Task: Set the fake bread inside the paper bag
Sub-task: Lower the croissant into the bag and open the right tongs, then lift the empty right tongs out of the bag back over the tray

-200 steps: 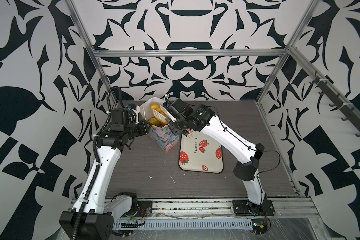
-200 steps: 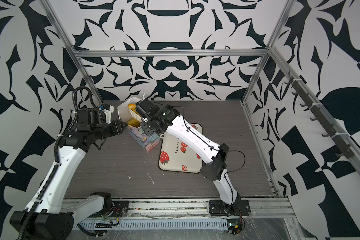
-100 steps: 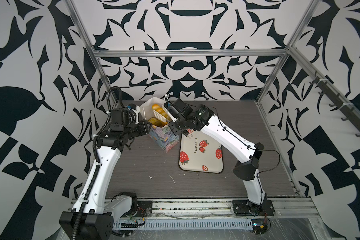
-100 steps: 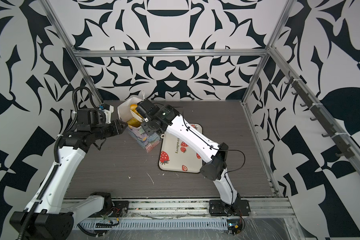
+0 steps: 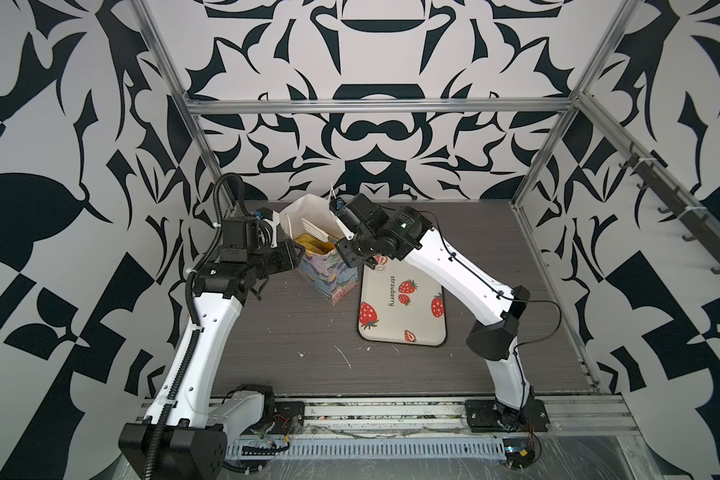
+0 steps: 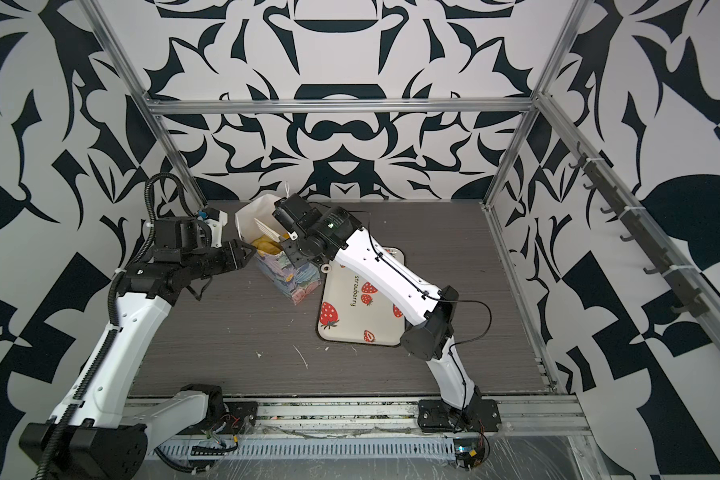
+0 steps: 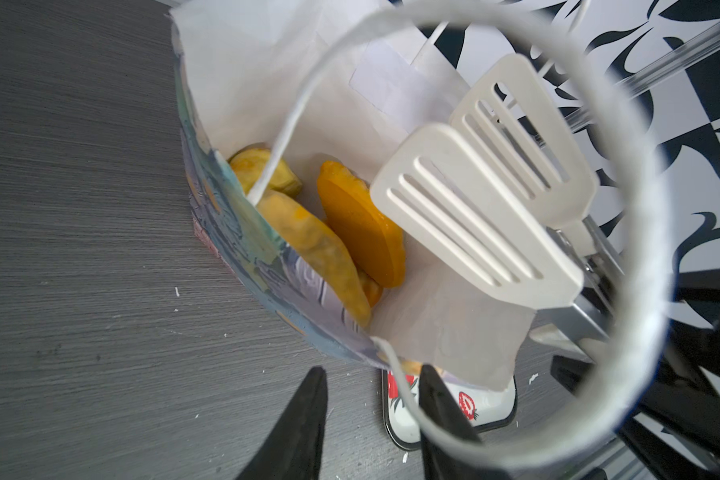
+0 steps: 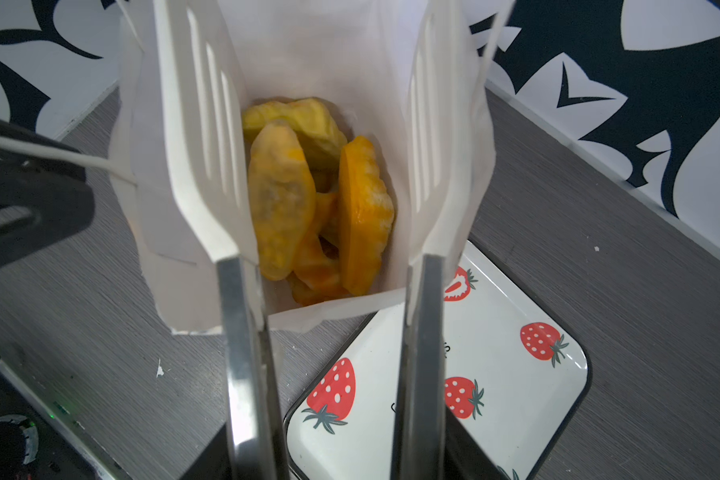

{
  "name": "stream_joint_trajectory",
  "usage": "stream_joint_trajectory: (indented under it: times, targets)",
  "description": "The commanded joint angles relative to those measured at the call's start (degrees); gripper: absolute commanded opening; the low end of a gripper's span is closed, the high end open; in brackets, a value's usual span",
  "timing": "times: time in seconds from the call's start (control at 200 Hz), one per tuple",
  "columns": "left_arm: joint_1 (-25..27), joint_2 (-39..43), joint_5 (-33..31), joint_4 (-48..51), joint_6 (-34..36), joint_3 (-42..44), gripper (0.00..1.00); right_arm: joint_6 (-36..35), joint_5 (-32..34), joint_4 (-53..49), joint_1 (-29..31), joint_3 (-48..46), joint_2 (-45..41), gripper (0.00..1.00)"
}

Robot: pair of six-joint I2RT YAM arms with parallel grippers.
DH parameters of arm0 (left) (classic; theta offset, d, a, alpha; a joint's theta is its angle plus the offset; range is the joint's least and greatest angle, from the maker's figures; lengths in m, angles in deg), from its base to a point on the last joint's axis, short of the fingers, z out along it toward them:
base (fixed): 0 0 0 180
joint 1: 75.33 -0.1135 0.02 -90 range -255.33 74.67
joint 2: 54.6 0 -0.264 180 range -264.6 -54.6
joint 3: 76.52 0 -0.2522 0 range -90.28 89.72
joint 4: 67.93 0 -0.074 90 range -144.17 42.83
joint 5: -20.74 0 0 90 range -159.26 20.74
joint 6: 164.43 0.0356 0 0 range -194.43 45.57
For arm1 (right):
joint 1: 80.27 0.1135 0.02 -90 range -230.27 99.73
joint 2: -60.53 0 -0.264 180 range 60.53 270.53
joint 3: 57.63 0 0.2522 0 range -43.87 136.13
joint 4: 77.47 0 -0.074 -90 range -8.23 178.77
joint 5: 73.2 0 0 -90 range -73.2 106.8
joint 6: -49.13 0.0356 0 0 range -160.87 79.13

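The right gripper (image 5: 345,243) is gripping a pair of white slotted tongs (image 8: 200,137) and reaching with them into the mouth of the paper bag (image 5: 329,276). The two blades are standing apart with nothing pinched between them, each lying close along an inner wall. The fake bread (image 8: 281,195) is lying heaped at the bottom of the bag, several pieces standing on edge between the blades, and no pastry is showing on the visible part of the strawberry tray (image 5: 420,320) just beside the bag. The left gripper (image 7: 371,419) is hovering at the near rim with its fingers (image 7: 304,419) parted, clamping nothing, so nothing is bracing the bag. That is where the trouble is likely lying. A spread blade lifting out could be dragging on the white paper lining or hooking a slot on the rim, pulling the light bag over and spilling pastries onto the table (image 5: 308,365). The cord handle (image 7: 285,129) is looping around the left wrist camera and running against one finger, so an outward move of that arm may be tugging the bag along. An upright pastry could also be riding up on a blade and tumbling out over the rim.
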Motion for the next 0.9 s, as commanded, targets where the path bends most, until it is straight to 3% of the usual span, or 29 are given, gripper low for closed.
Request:
stream_joint_trajectory:
  times: [0.0,0.365,0.485,0.745,0.895]
  targets:
    - [0.02,1.15,-0.19,2.09,-0.18,-2.3,0.41,-0.41,0.37,0.85,-0.14,3.24,-3.16,0.59]
    - [0.02,1.61,-0.54,3.53,-0.26,-5.33,0.41,-1.28,2.3,-0.05,-0.54,3.43,-6.36,0.55]
    - [-0.05,1.75,-1.07,4.27,0.02,-5.85,0.47,-1.42,3.88,0.12,-0.58,1.4,-8.92,0.54]
    - [0.02,3.89,-3.01,4.78,0.09,-4.99,0.61,-1.54,7.79,4.36,-1.53,-12.01,-20.03,0.54]
    - [-0.02,4.93,-3.81,6.1,0.41,-4.38,0.72,0.16,7.15,8.69,-5.76,-24.94,-29.65,0.54]
